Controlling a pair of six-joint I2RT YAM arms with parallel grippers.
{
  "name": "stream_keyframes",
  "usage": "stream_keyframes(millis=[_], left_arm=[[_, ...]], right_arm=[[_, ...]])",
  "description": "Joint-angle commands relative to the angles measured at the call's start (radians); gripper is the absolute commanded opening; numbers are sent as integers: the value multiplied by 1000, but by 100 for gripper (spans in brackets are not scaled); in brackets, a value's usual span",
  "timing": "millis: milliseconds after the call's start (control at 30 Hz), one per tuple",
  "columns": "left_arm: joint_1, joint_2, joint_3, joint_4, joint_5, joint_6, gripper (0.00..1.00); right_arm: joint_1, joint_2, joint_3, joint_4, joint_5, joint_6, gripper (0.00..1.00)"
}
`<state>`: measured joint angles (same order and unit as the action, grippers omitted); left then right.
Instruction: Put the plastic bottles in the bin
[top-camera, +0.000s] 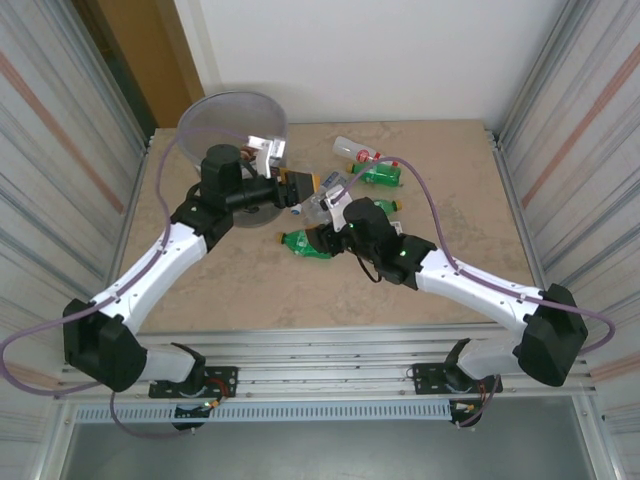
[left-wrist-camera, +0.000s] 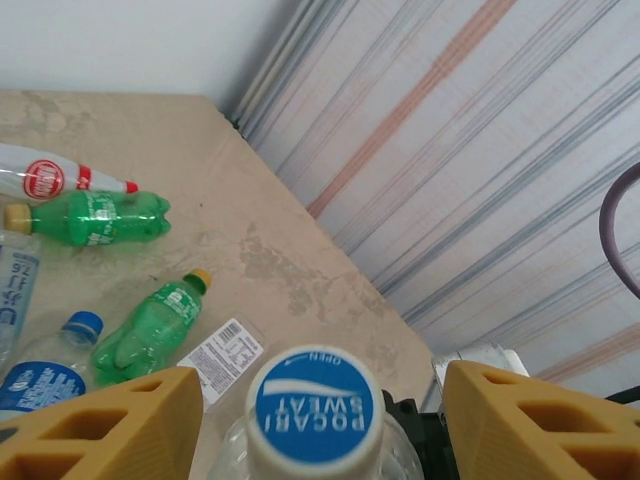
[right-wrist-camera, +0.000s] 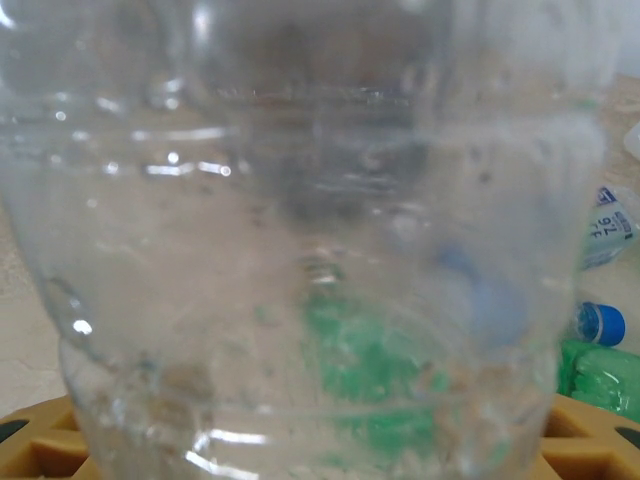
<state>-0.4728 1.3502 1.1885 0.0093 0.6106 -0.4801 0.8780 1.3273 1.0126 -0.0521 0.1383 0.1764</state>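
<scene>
One clear bottle (right-wrist-camera: 320, 250): clamped by the right tool (right-wrist-camera: 320, 432), cap (left-wrist-camera: 315, 405) between parted fingers (left-wrist-camera: 110, 425) of the left tool (left-wrist-camera: 320, 375).

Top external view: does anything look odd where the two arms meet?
Yes. One clear bottle sits between both grippers: the right gripper is shut on its body while the left gripper straddles its capped end, gaps either side. Possibly a handover, but unusual for binning.

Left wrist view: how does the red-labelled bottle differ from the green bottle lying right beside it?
The red-labelled bottle is clear with a red cap; the green bottle is tinted green with a yellow cap. Their caps point opposite ways: red cap toward image right, yellow cap toward image left. Both lie on their sides on the table.
</scene>
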Motion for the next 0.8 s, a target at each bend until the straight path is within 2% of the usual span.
stream_keyframes(millis=[0,167,400,500,667,767], left_arm=[[-6,13,40,31,36,-8,59],[-6,20,44,18,31,-2,50],[-6,26,45,21,30,-1,18],[-6,23,45,34,6,-7,10],[-6,13,63,54,-92,-11,1],[1,6,79,84,-168,-23,0]], right_arm=[[5,6,46,50,14,-31,38],[6,10,55,57,40,-38,38],[6,25,66,58,66,-37,40],[5,24,65,55,83,-31,50],[4,-7,49,47,121,-20,74],[4,-43,29,40,151,-8,85]])
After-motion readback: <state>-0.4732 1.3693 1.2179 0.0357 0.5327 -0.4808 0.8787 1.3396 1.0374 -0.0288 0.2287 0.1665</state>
